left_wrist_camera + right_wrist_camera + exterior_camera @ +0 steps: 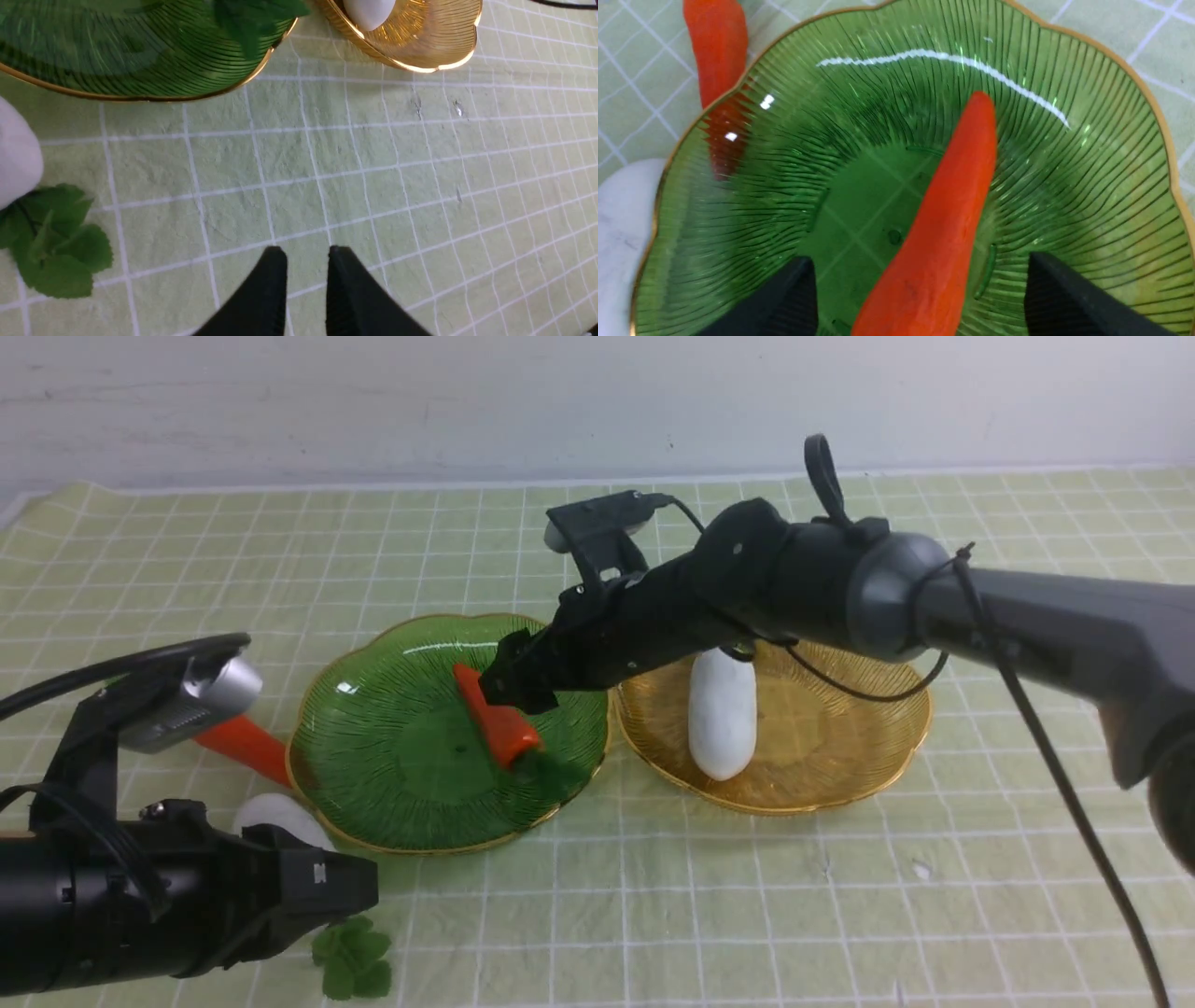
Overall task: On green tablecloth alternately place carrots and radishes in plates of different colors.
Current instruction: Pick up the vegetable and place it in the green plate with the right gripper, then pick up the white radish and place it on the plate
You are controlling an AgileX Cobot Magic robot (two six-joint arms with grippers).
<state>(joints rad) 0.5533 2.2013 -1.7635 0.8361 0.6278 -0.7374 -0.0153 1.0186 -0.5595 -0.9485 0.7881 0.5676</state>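
Left fingers (268, 284): narrowly parted over bare green tablecloth (373, 163), grasping nothing.
Loose radish (280, 814): on the cloth, beside green plate (392, 784). I judge it light, stiff and smooth; I would grip mid-body.
Loose carrot (245, 747): glossy, likely slippery; grip the thick end.
Right fingers (784, 303): released wide, with plated carrot (952, 210) lying between them in the green plate.
Amber plate (840, 728): holds plated radish (721, 714).
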